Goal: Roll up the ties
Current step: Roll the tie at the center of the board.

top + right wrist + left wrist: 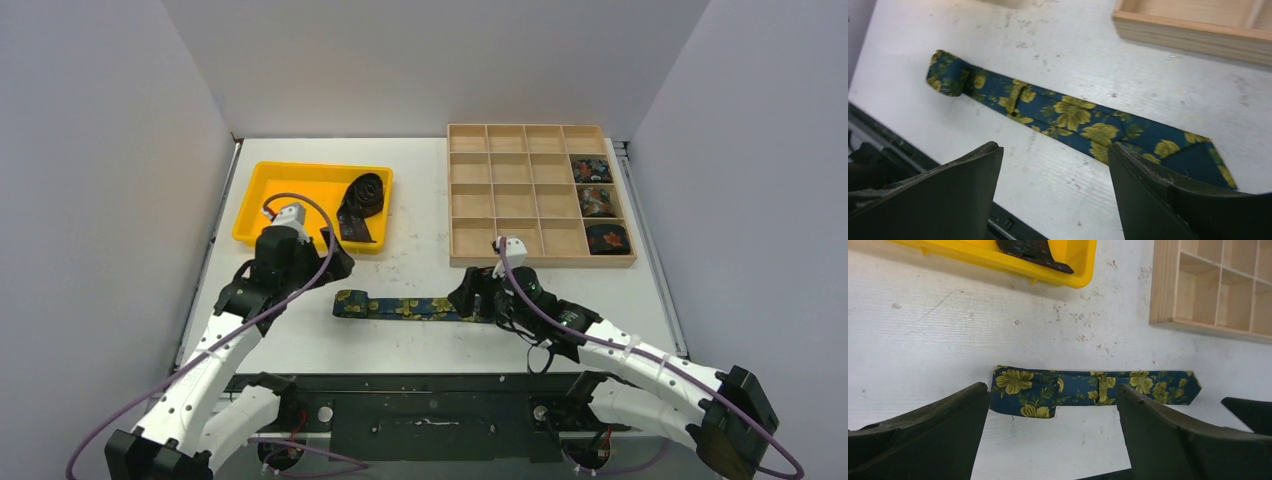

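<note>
**A:** Where is the tie we care about?

**B:** The navy floral tie (405, 307) lies flat on the table (420, 265), near the front edge and between the two arms. Its long axis runs left to right across the robot. The end on the robot's left is doubled over on itself; the pointed end is on the right.

**A:** And the grippers?

**B:** The left gripper (335, 268) hangs just behind the folded end, jaws apart and holding nothing. The right gripper (468, 296) is at the pointed end, also spread and empty. From overhead I can't tell whether one of its fingers touches the fabric. Its wrist view suggests it hovers well clear.

**A:** So which arm rolls?

**B:** I'd say the left, since the fold is its nearer end. The roll would travel rightward along the strip, and the right gripper is placed to pin the tip.

**A:** What about the other ties?

**B:** A black tie (362, 195) sits loosely coiled in the yellow tray (262, 200). Three rolled ties (597, 201) sit in the right column of the wooden divider box (460, 255).
</note>
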